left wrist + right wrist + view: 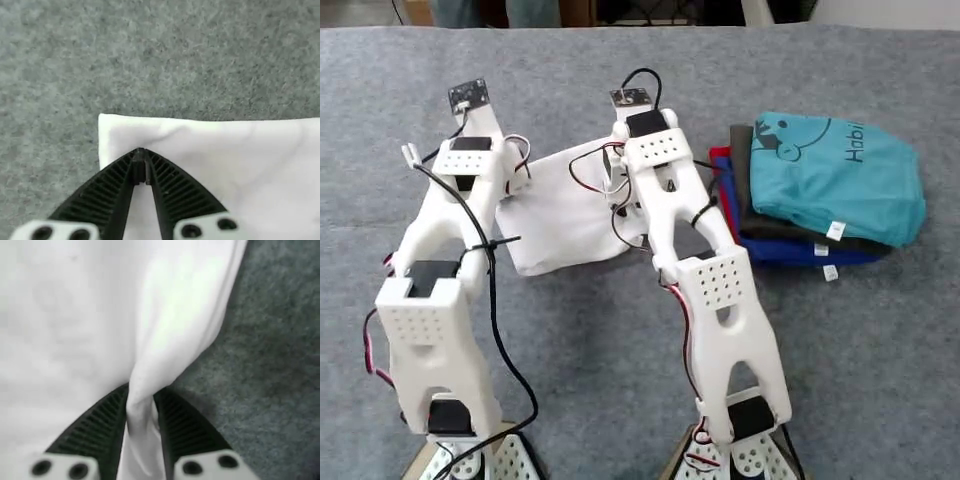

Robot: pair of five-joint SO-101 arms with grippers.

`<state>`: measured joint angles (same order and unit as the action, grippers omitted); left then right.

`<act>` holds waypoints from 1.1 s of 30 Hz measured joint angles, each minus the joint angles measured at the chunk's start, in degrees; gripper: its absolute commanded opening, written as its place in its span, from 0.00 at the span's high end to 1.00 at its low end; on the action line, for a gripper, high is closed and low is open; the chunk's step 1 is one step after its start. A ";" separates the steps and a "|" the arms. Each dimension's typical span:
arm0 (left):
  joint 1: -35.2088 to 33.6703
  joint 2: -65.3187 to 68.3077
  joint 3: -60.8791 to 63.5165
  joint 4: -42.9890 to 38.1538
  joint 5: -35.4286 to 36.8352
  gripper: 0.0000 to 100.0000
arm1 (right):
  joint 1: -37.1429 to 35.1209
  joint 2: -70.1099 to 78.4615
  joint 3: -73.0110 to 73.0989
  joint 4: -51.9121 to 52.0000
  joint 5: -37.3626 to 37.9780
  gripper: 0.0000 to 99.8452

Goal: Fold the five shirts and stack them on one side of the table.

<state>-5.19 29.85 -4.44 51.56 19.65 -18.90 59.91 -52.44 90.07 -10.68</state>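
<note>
A white shirt [560, 222] lies on the grey felt table [610, 350] between my two arms, partly folded into a rough rectangle. My left gripper [140, 167] is shut at the shirt [240, 160], just inside one of its corners, with no cloth between the tips. My right gripper [142, 415] is shut on a raised ridge of the white shirt [75, 315] along its opposite edge, next to bare felt. A stack of folded shirts sits at the right: teal [835, 175] on top, then dark grey [745, 185], blue [790, 250] and red [720, 153].
Open felt stretches in front of the shirt and to the far left. The stack lies close to the right arm's elbow [720, 280]. Cables [495, 300] hang along both arms.
</note>
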 measured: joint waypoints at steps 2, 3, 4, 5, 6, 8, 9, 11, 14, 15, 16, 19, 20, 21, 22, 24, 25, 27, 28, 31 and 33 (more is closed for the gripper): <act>-0.79 1.58 -1.85 0.70 0.09 0.97 | 0.00 0.00 -0.44 0.26 2.11 0.99; -1.14 2.02 -3.08 1.76 0.09 0.97 | 0.09 0.18 -1.93 0.97 2.99 0.99; -1.67 2.37 -4.40 2.81 0.18 0.97 | 0.09 0.44 -3.34 2.20 3.78 0.99; -2.46 2.55 -5.54 3.87 0.18 0.97 | 0.18 0.70 -5.19 3.52 4.40 0.99; -3.43 2.81 -6.51 4.75 0.18 0.97 | 0.26 1.14 -7.21 4.92 4.84 0.99; -5.98 3.25 -7.56 5.80 0.18 0.97 | 0.26 1.14 -10.81 7.47 5.89 0.99; -6.95 3.34 -7.82 5.89 0.18 0.97 | 0.18 1.05 -12.04 8.53 6.24 0.99; -8.88 3.52 -8.00 6.24 0.00 0.97 | 0.18 1.14 -13.10 9.58 6.51 0.99; -10.90 3.78 -8.00 6.42 -1.76 0.97 | -0.53 1.14 -13.10 10.11 6.68 0.99; -10.99 3.78 -8.00 6.42 -2.37 0.97 | -0.88 1.14 -13.10 10.11 6.68 0.99; -11.08 3.87 -8.00 6.42 -2.73 0.97 | -1.23 1.14 -13.10 10.11 6.68 0.99; -11.34 3.87 -8.00 6.42 -3.69 0.97 | -1.67 1.14 -12.84 10.29 6.68 0.96; -11.34 3.87 -8.00 6.42 -3.69 0.97 | -1.67 1.14 -12.75 10.29 6.68 0.94; -11.34 3.87 -8.09 6.68 -3.69 0.97 | -1.67 1.14 -12.75 10.29 6.68 0.91; -11.34 3.87 -8.53 7.38 -3.69 0.97 | -1.67 1.14 -12.75 10.29 6.68 0.88; -11.34 3.87 -10.46 10.02 -3.69 0.97 | -1.67 1.14 -12.75 10.29 6.68 0.83; -11.16 3.87 -12.13 11.69 -3.34 0.97 | -1.67 1.14 -12.66 10.29 6.68 0.81; -10.20 3.16 -15.03 14.33 -2.29 0.97 | -1.67 1.14 -12.66 10.55 6.68 0.78; -9.32 2.73 -15.82 14.86 -1.93 0.97 | -1.67 1.14 -12.66 10.55 6.68 0.78; -6.15 2.29 -16.97 15.30 -2.02 0.97 | -1.14 1.14 -12.66 10.55 6.68 0.78; -4.66 2.29 -16.97 14.42 -1.67 0.97 | -0.09 0.97 -12.04 10.55 6.68 0.78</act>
<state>-9.85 32.13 -21.41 65.98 17.98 -18.99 60.88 -64.48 100.62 -4.00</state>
